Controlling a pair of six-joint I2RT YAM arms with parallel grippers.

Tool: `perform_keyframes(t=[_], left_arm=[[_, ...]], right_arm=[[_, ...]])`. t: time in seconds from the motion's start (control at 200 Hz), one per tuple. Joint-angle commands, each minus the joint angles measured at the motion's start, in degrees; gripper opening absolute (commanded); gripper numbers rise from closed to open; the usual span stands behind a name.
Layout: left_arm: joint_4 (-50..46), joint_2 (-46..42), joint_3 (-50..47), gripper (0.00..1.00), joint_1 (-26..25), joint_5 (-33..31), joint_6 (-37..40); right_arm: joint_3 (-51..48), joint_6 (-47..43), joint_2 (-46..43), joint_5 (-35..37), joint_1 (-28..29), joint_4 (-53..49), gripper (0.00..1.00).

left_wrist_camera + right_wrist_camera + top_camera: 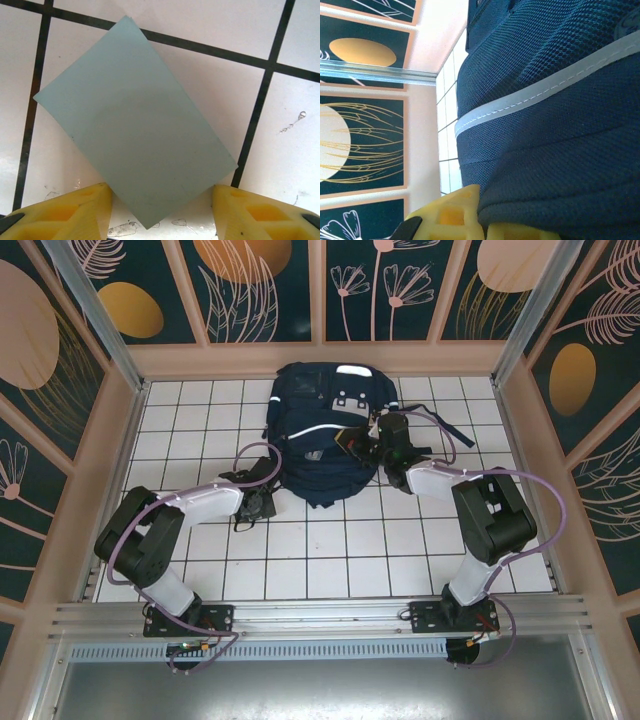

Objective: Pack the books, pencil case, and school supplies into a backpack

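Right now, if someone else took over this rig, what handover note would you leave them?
Left gripper: open, fingers either side of a corner of the pale blue-green card, flat on the table, not yet gripped.
Right gripper: shut, against the side of the backpack; whether it pinches fabric I cannot tell.
Done: unclear; whether other items are already inside I cannot tell.
To do: grip the card, put it in the backpack.
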Motion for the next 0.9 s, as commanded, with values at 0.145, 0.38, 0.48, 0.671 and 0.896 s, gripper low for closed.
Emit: perform_keyframes(t=[0.145,0.38,0.48,0.671,0.896], left_arm=[[-0.18,-4.50,1.77,0.53,0.97,-3.97,4.29],[0.85,-2.14,4.07,0.90,0.96,-2.46,-2.18],[-1.20,1.67,8.49,0.95,0.95,1.57,-9.94],[0.23,4.16,11.43,0.98,1.01,5.07,-21.01],[-5.51,2.84,11.18,0.97,1.30,2.39,-24.76]], right_arm=[[2.25,-2.39,-2.24,-3.34,-0.38,1.27,0.00],[3.56,-3.63,-2.17,-2.53,-0.54,-1.13,0.00],[3.26,-3.95,-2.46,-2.60,-0.94,-1.02,0.00],[1.35,-4.46,-3.38,-3.61,-2.10,0.32,0.00],[-0.53,-5.31,-4.73,-5.78,-5.33,0.82,0.00]])
